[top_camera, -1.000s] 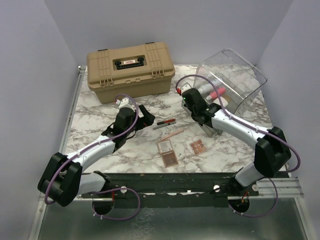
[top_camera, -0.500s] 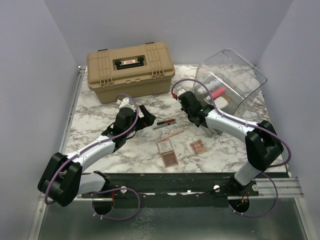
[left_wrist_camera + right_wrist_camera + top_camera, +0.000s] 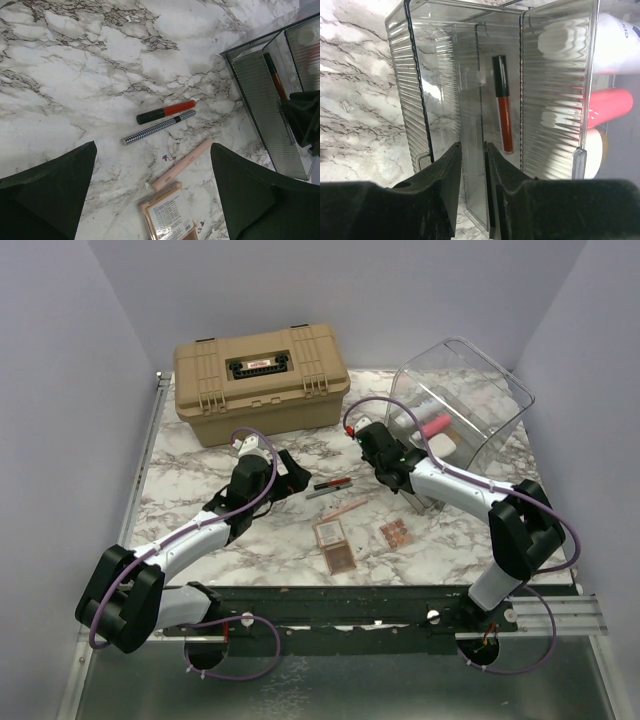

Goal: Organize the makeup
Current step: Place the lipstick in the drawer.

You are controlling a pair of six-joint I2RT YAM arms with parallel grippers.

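Red-and-black thin pencil (image 3: 166, 111) lies just right of left gripper (image 3: 153, 150) | axis left-right | jaws wide apart | left arm (image 3: 200, 532) nearer

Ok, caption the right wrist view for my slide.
Right gripper jaws, narrowly apart, at the clear bin divider; red lip gloss inside.

Overhead camera looks down from behind; right wrist camera peers close into the clear ribbed plastic bin (image 3: 440, 75), whose corner the left wrist view shares.
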